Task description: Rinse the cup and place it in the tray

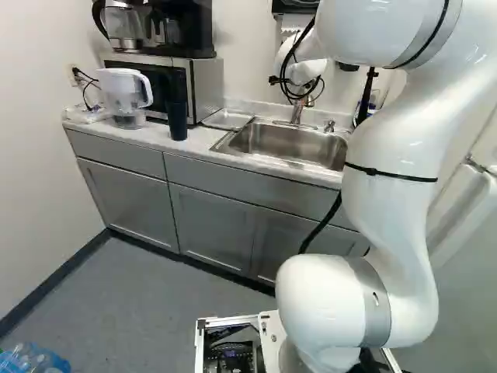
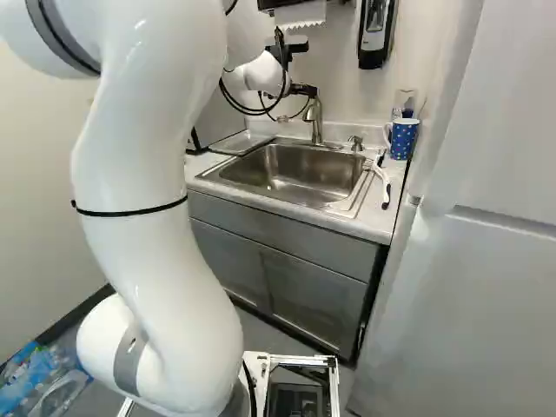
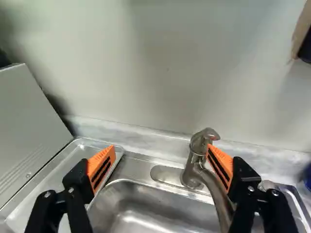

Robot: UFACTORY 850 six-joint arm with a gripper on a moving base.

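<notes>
I record the blue polka-dot mug (image 2: 403,139) upright at the right base view's upper right, beside the sink (image 2: 343,205); gripper (image 2: 303,89) at upper centre, fingers apart, near the faucet (image 2: 316,123); metal tray (image 2: 241,142) at the sink's far-left side.

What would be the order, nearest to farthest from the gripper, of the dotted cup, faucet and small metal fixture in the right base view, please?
1. Faucet, behind the sink.
2. Small metal fixture, right of the faucet.
3. Dotted cup, farther right.
</notes>
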